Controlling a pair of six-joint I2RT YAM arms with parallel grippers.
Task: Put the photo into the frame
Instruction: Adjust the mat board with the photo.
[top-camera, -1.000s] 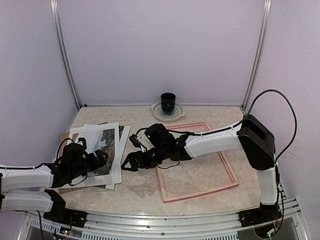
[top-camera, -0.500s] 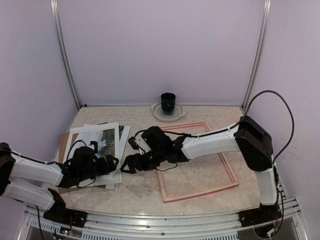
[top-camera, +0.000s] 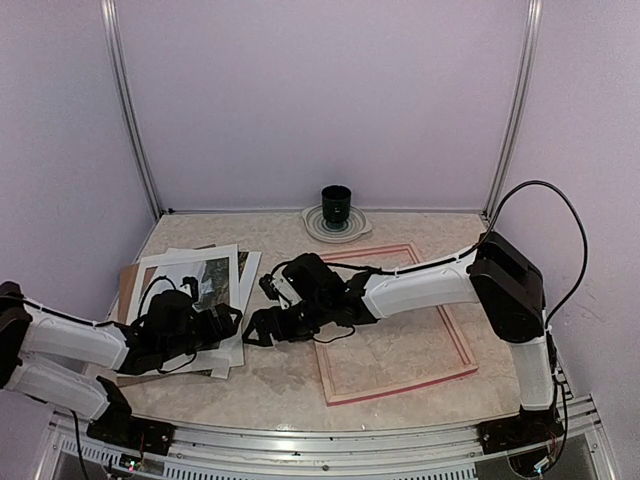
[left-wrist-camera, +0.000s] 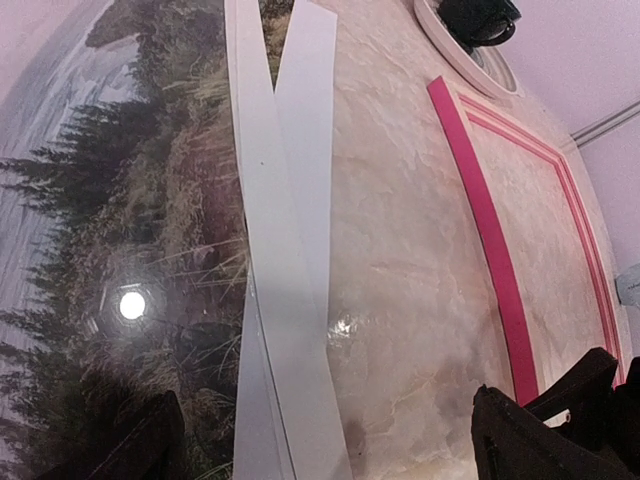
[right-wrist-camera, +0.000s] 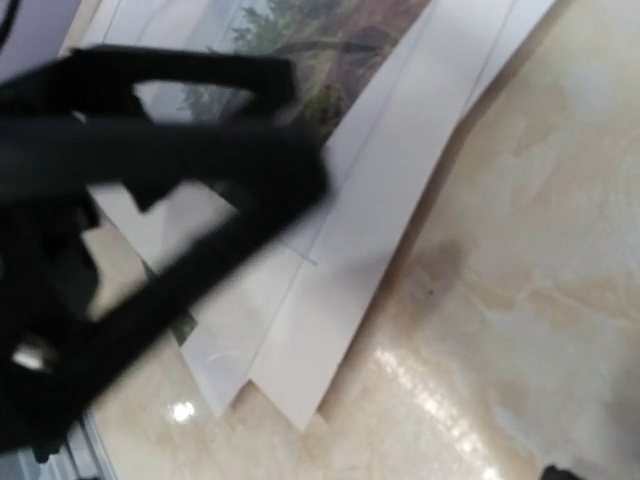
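White arms, black left claw, right claw

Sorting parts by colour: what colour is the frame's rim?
Bright pink frame, clearest in the left wrist view.

top external: I look down from above and behind the arm bases, far back, whole counter in sight | left wrist: I skim low over the photo, facing the frame | right wrist: close, angled down on the white sheets | shared: photo and sheets in all three
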